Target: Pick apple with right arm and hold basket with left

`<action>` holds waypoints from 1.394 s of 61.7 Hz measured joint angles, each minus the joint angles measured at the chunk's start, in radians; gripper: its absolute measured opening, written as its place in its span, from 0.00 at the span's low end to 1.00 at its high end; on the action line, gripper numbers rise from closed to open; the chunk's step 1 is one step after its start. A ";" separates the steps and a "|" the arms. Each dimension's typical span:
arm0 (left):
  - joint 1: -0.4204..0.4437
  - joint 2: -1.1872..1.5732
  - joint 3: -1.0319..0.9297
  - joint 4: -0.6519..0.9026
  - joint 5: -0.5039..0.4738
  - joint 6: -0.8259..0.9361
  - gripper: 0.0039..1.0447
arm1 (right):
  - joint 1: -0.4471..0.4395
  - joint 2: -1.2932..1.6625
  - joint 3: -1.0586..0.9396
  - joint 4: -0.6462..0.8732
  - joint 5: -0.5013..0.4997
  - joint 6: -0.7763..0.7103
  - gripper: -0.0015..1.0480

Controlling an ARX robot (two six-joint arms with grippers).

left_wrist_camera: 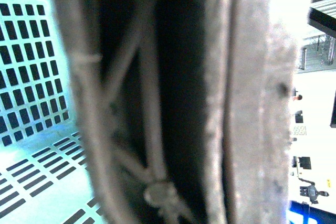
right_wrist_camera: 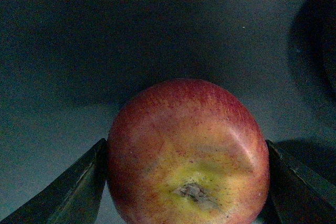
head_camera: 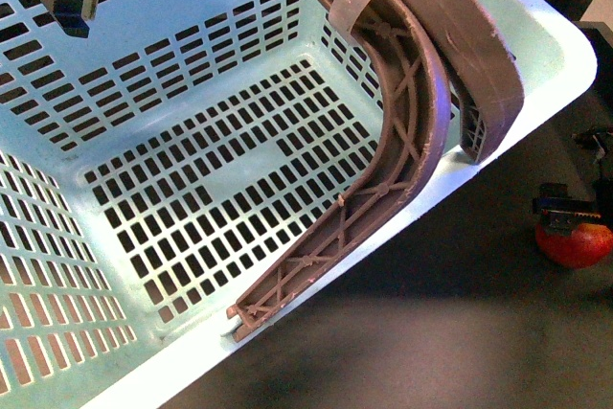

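Now the right pincer (right_wrist_camera: 187, 182) squeezes the apple (right_wrist_camera: 184, 129) from both sides and should lift it next; I cannot tell if the unseen left pincer holds the basket (head_camera: 536, 35).

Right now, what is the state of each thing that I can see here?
basket, empty where it shows
handles, raised, side by side
apple, whole, gripped on two sides
right gripper, shut on the apple
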 joint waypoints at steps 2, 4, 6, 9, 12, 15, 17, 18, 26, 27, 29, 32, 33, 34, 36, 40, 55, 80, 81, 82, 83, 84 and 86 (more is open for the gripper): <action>0.000 0.000 0.000 0.000 0.000 0.000 0.13 | -0.002 -0.004 -0.006 0.005 -0.004 0.000 0.72; 0.000 0.000 0.000 0.000 0.000 0.000 0.13 | -0.006 -0.013 -0.020 0.013 -0.011 -0.005 0.71; 0.000 0.000 0.000 0.000 0.000 0.000 0.13 | -0.008 -0.020 -0.031 0.018 -0.015 -0.007 0.71; 0.000 0.000 0.000 0.000 0.000 0.000 0.13 | -0.014 -0.041 -0.055 0.029 -0.023 -0.011 0.71; 0.000 0.000 0.000 0.000 0.000 0.000 0.13 | -0.020 -0.063 -0.077 0.041 -0.034 -0.015 0.71; 0.000 0.000 0.000 0.000 0.000 0.000 0.13 | -0.030 -0.129 -0.127 0.067 -0.062 -0.026 0.71; 0.000 0.000 0.000 0.000 0.000 0.000 0.13 | -0.034 -0.174 -0.151 0.072 -0.079 -0.026 0.71; 0.000 0.000 0.000 0.000 0.000 0.000 0.13 | -0.035 -0.191 -0.159 0.073 -0.084 -0.026 0.71; 0.000 0.000 0.000 0.000 0.000 0.000 0.13 | -0.041 -0.397 -0.245 0.074 -0.188 -0.005 0.71; 0.000 0.000 0.000 0.000 0.000 0.000 0.13 | -0.041 -0.420 -0.253 0.073 -0.199 -0.003 0.71; 0.000 0.000 0.000 0.000 0.000 0.000 0.13 | -0.041 -0.467 -0.267 0.068 -0.220 0.002 0.71; 0.000 0.000 0.000 0.000 0.000 0.000 0.13 | -0.039 -0.561 -0.294 0.051 -0.259 0.013 0.71; 0.000 0.000 0.000 0.000 0.000 0.000 0.13 | -0.038 -0.584 -0.300 0.047 -0.268 0.016 0.71; 0.000 0.000 0.000 0.000 0.000 0.000 0.13 | -0.037 -0.608 -0.306 0.041 -0.277 0.019 0.71; 0.000 0.000 0.000 0.000 0.000 0.000 0.13 | -0.034 -0.654 -0.316 0.030 -0.291 0.025 0.71; 0.000 0.000 0.000 0.000 0.000 0.000 0.13 | -0.024 -0.769 -0.338 -0.002 -0.315 0.039 0.71; 0.000 0.000 0.000 0.000 0.002 0.000 0.13 | 0.105 -1.170 -0.360 -0.094 -0.365 0.126 0.71; 0.000 0.000 0.000 0.000 0.000 0.000 0.13 | 0.471 -1.164 -0.375 -0.082 -0.255 0.182 0.71; 0.000 0.000 0.000 0.000 0.000 0.000 0.13 | 0.480 -1.161 -0.375 -0.079 -0.253 0.182 0.71; 0.000 0.000 0.000 0.000 0.000 0.000 0.13 | 0.489 -1.158 -0.375 -0.077 -0.253 0.182 0.71; 0.000 0.000 0.000 0.000 0.000 0.000 0.13 | 0.497 -1.156 -0.375 -0.075 -0.250 0.182 0.71; 0.000 0.000 0.000 0.000 0.000 0.000 0.13 | 0.513 -1.150 -0.375 -0.071 -0.245 0.182 0.71; 0.000 0.000 0.000 0.000 0.000 0.000 0.13 | 0.526 -1.144 -0.375 -0.069 -0.242 0.182 0.71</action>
